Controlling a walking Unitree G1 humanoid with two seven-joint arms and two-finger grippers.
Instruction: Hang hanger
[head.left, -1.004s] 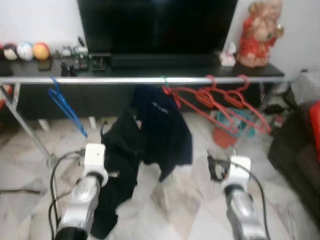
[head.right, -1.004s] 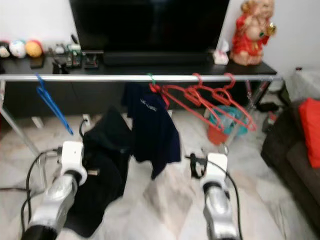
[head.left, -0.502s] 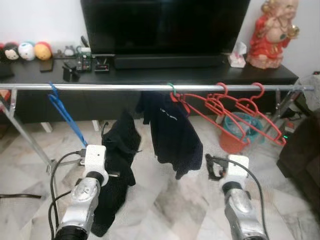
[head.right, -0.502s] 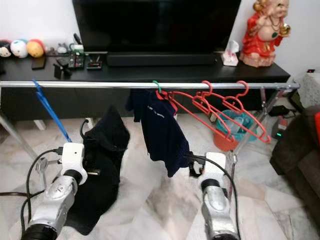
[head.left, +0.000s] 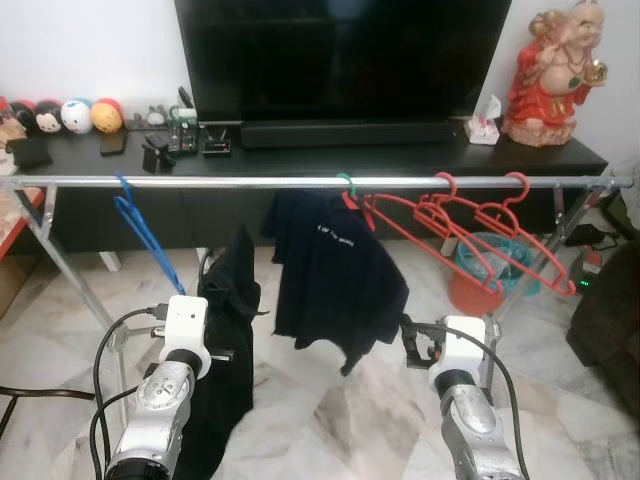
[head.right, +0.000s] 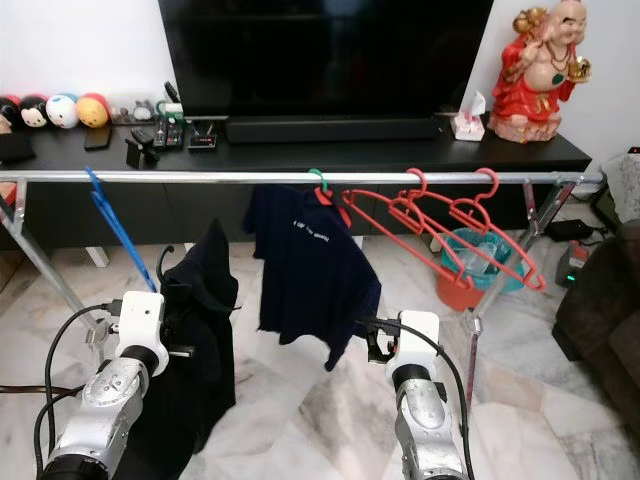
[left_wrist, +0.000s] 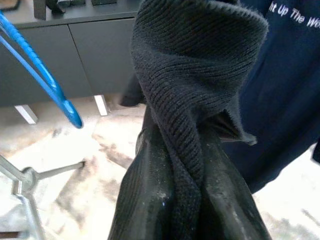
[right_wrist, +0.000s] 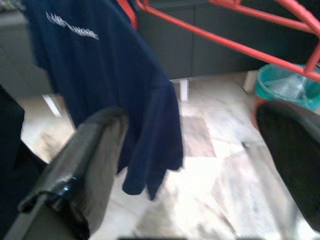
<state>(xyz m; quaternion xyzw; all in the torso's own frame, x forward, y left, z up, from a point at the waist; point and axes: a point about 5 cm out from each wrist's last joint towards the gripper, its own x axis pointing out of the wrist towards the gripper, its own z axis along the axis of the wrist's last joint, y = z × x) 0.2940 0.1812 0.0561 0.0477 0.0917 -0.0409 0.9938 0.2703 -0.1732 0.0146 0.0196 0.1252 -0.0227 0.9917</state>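
Two red hangers (head.left: 470, 215) hang at the right of the metal rail (head.left: 200, 183), beside a navy T-shirt (head.left: 335, 275) on its hanger at frame centre; the left gripper (left_wrist: 175, 200) clamps a black knit garment (left_wrist: 195, 75); the right gripper (right_wrist: 200, 165) gapes wide, holding nothing; a blue hanger (head.left: 140, 225) hangs upper left.

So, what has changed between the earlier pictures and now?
The navy shirt on the rail has turned a little more to face the robot. The camera shifted too. The left gripper still holds the black garment; the right gripper stays low, jaws open, empty. The red hangers and blue hanger kept their places.
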